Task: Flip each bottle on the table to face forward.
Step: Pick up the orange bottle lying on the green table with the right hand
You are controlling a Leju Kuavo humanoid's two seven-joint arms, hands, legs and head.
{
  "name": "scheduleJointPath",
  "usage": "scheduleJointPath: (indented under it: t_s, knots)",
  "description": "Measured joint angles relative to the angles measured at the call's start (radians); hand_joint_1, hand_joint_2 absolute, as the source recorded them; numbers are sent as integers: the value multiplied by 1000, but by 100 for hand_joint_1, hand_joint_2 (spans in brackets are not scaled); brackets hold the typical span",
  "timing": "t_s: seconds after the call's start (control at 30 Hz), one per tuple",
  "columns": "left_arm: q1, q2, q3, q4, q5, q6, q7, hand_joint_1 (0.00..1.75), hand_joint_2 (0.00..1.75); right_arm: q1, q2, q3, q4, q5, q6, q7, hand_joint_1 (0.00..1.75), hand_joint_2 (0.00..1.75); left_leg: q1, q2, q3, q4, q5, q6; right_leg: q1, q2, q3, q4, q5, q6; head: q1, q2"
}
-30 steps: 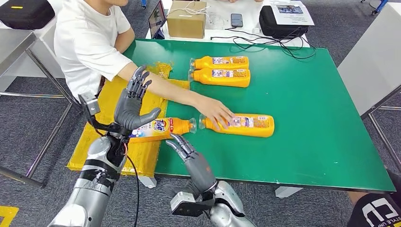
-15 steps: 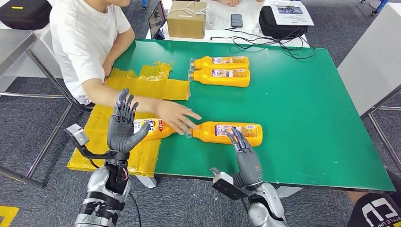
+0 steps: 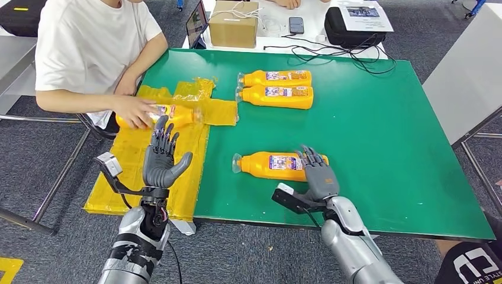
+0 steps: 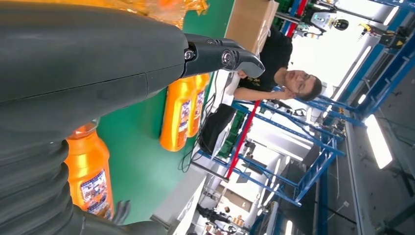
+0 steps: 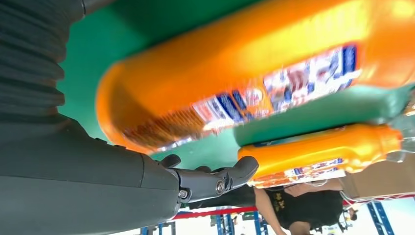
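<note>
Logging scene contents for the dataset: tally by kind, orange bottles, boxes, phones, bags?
Orange plastic detergent bottles: 4 ( on the green table; in a person's hand)
Brown cardboard box: 1
Black phone: 1
Black bag: 1
Total: 7

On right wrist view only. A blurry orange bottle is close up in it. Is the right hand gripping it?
Observer: No. In the head view the right hand lies with fingers spread over the base end of the near bottle, not closed round it.
Operator: Left hand?
Observer: The left hand is raised with fingers apart, holding nothing, above the yellow sheet.
Operator: Anyone in the workspace?
Observer: Yes. A person's hand holds another bottle on that sheet, apart from both robot hands.
</note>
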Motion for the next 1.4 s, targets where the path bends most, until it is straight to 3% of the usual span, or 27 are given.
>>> scheduleJointPath:
  t_s: [0.3, 0.53, 0.77, 0.8, 0.9, 0.93, 1.0, 1.4]
  knots:
    - [-37, -7, 3, 51, -8, -5, -15, 0, 175, -107, 46, 26, 146, 35, -11, 14, 0, 175, 0, 0, 0, 0, 0, 0, 0, 0, 0, 0, 0, 0, 0, 0]
    - [-42, -7, 8, 65, -4, -8, -16, 0, 175, -137, 62, 45, 208, 57, 40, 87, 0, 175, 0, 0, 0, 0, 0, 0, 0, 0, 0, 0, 0, 0, 0, 0]
    - [-37, -4, 22, 71, 19, -38, 6, 0, 175, -213, 61, 85, 285, 122, 237, 285, 0, 175, 0, 0, 3, 0, 0, 0, 0, 0, 2, 0, 0, 0, 0, 0]
    - [-35, -3, 26, 71, 19, -41, 7, 0, 175, -223, 59, 95, 295, 141, 258, 322, 22, 175, 0, 0, 4, 0, 0, 0, 0, 0, 3, 0, -1, 0, 0, 0]
    - [-24, -1, 38, 71, 14, -49, 10, 0, 175, -248, 54, 128, 315, 191, 301, 415, 144, 175, 0, 0, 7, 0, 0, 0, 0, 0, 6, 0, -1, -1, 0, 0]
    - [-20, -1, 42, 70, 11, -51, 11, 0, 175, -254, 52, 137, 320, 198, 314, 430, 167, 175, 0, 0, 7, 0, 0, 0, 0, 0, 7, 0, -1, -1, 0, 0]
    - [-17, 1, 48, 70, 9, -55, 13, 0, 175, -264, 50, 148, 330, 201, 342, 441, 175, 175, 0, 0, 7, 0, 0, 0, 0, 0, 7, 0, -1, 0, 0, 0]
    - [-24, 1, 70, 91, 6, -74, 7, 0, 175, -311, 45, 167, 369, 183, 424, 431, 175, 175, 0, 0, 9, 0, 1, 2, -1, 0, 8, -1, 0, 1, 0, 0]
